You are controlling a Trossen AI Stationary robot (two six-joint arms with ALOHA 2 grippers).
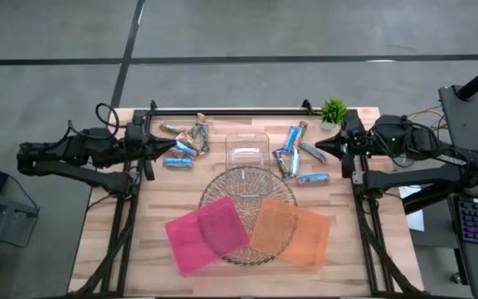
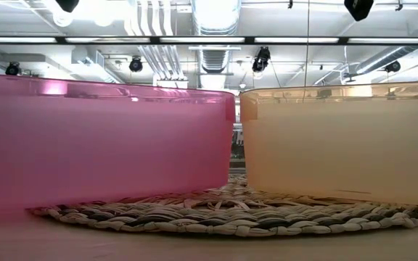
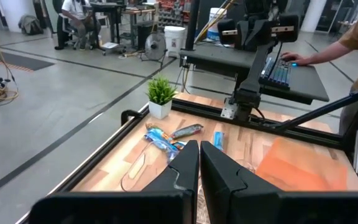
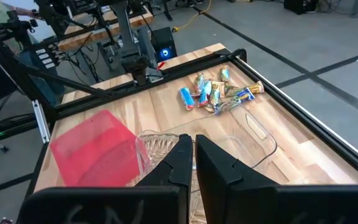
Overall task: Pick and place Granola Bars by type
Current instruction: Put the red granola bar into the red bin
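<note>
The granola bars lie in two heaps on the wooden table. One heap (image 1: 185, 141) is at the far left, also in the right wrist view (image 4: 219, 93). The other heap (image 1: 299, 156) is at the far right, also in the left wrist view (image 3: 173, 137). Most wrappers are light blue, some tan. My left gripper (image 1: 173, 149) (image 3: 199, 155) hovers shut beside the left heap, pointing toward the table's middle. My right gripper (image 1: 318, 148) (image 4: 193, 146) hovers shut beside the right heap, facing it. Neither holds anything.
A clear plastic box (image 1: 247, 149) stands between the heaps. Nearer, a pink tray (image 1: 206, 232) and an orange tray (image 1: 290, 232) rest on a round woven mat (image 1: 247, 187). A small potted plant (image 1: 333, 110) stands at the far right. A person's arm (image 3: 353, 37) reaches a keyboard beyond the table.
</note>
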